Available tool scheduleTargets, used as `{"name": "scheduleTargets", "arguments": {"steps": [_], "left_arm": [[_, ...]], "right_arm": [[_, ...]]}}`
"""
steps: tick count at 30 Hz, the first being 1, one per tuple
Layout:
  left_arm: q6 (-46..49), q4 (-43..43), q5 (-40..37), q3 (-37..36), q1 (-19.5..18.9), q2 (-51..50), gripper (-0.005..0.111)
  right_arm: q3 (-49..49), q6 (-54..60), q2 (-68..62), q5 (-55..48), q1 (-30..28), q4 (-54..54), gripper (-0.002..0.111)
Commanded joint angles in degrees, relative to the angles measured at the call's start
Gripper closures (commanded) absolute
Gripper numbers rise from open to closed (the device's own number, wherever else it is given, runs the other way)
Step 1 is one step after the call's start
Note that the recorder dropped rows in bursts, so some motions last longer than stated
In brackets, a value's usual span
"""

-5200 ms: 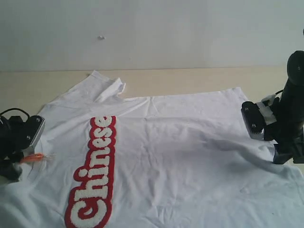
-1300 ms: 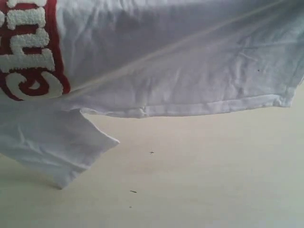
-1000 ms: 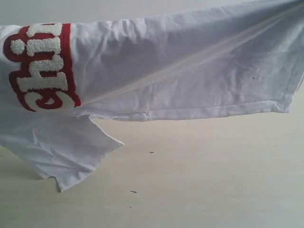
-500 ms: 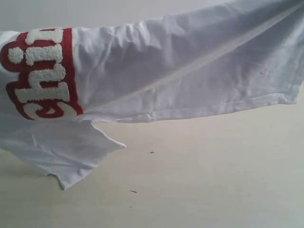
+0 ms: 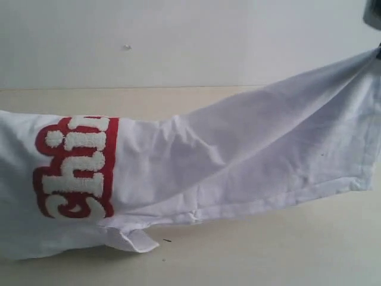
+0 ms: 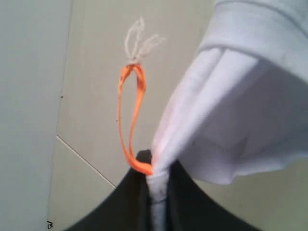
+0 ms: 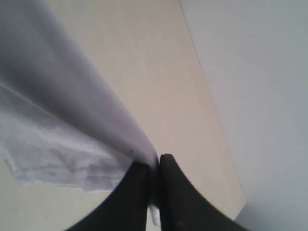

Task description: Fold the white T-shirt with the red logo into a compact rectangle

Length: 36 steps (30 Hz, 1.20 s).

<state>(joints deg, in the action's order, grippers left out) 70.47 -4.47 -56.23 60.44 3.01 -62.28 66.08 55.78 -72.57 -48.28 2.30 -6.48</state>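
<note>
Pale bench (image 5: 268,250) lies under the shirt (image 5: 250,155), which hangs as a sagging band, its red logo (image 5: 74,167) low over the wood and its other end raised. Left gripper (image 6: 156,168) jaws pinch the neck beside the orange tag (image 6: 135,164); right gripper (image 7: 153,168) jaws pinch fabric.

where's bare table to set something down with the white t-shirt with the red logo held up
Widest: beige tabletop in front of the white T-shirt with the red logo, below its hem on the exterior view's right. A narrower strip runs between shirt and pale wall. Crowded at left, where the logo end and a sleeve sag onto the table.
</note>
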Motion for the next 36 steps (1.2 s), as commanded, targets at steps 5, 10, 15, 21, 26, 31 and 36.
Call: {"name": "scheduleTargets", "arguments": {"steps": [5, 10, 15, 21, 26, 31, 36], "left_arm": [[0.0, -2.7, 44.1, 0.4, -0.7, -27.4, 0.107], [0.0, -2.7, 72.7, 2.4, -2.6, -47.5, 0.107], [0.0, -1.6, 80.0, 6.1, -3.0, -56.5, 0.107], [-4.5, -2.4, 71.5, 10.6, -3.0, -55.9, 0.107], [-21.3, -1.6, 37.5, 20.6, -3.0, -54.8, 0.107], [-10.0, 13.2, 15.1, 27.4, -3.1, -54.7, 0.107], [-7.7, 25.5, 14.0, 28.1, -3.2, -51.8, 0.107]], "right_arm": [[6.5, -3.4, -28.3, 19.3, -5.5, -4.8, 0.108], [14.0, -3.4, -44.7, 40.4, -6.0, -7.7, 0.108], [18.5, -3.6, -51.2, 47.6, -6.0, -7.3, 0.108], [22.3, -9.7, -51.1, 42.5, -7.1, -7.0, 0.108], [28.1, -18.5, -51.2, 26.2, -9.1, -3.6, 0.108], [31.7, -10.2, -51.2, 11.6, -10.1, 9.3, 0.108], [33.3, -8.7, -49.4, 6.4, -10.1, 14.9, 0.108]]}}
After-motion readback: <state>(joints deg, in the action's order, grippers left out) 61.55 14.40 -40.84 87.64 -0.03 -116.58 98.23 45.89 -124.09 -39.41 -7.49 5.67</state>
